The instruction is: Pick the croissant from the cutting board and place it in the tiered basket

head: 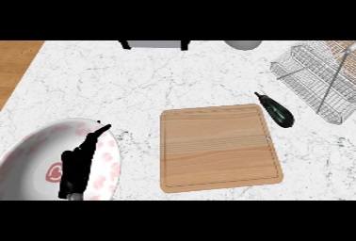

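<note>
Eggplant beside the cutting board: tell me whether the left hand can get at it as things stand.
Probably not easily. The left hand hovers over the plate at the lower left, and the eggplant lies past the cutting board's far right corner. Nothing blocks the way, but the reach looks long.

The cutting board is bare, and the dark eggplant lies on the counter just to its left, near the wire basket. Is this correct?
One detail is wrong. In the head view the eggplant lies just to the right of the cutting board, off its upper right corner, not to its left. The rest holds: the board is bare, and the eggplant is on the counter near the wire basket.
</note>
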You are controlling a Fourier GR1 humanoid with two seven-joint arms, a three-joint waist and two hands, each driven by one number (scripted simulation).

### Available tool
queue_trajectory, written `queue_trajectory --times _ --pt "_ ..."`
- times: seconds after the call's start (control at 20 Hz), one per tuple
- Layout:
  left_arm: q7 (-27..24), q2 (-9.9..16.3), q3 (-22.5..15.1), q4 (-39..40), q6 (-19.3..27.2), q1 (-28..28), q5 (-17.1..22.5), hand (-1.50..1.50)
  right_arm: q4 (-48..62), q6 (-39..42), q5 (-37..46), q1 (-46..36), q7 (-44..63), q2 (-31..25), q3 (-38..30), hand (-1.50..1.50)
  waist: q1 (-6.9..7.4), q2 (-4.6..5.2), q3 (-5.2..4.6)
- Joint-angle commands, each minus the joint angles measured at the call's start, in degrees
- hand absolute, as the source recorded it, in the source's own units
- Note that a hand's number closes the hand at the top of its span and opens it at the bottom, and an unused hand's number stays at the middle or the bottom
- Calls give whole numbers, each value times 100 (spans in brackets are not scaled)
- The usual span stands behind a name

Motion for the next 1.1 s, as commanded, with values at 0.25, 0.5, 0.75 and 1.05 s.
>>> queue_trajectory --times 0.25,0.5,0.75,1.05 --pt "88 -134 -30 198 71 -186 -82 0 943 -870 -1167 32 -1076 682 -1219 -150 -25 57 -18" --pt "-93 -13 69 158 -113 -89 28 0 1184 -1050 -1612 -443 -1492 554 -1726 -150 54 59 -22" --pt "-242 -185 56 378 39 -96 -49 0 1048 -1319 -2079 -242 -2364 312 -2246 -150 -39 38 -26" --pt "-504 -224 -45 229 57 523 -117 0 714 -2276 -1966 -64 -1893 -410 -2494 -150 -139 -21 -38"
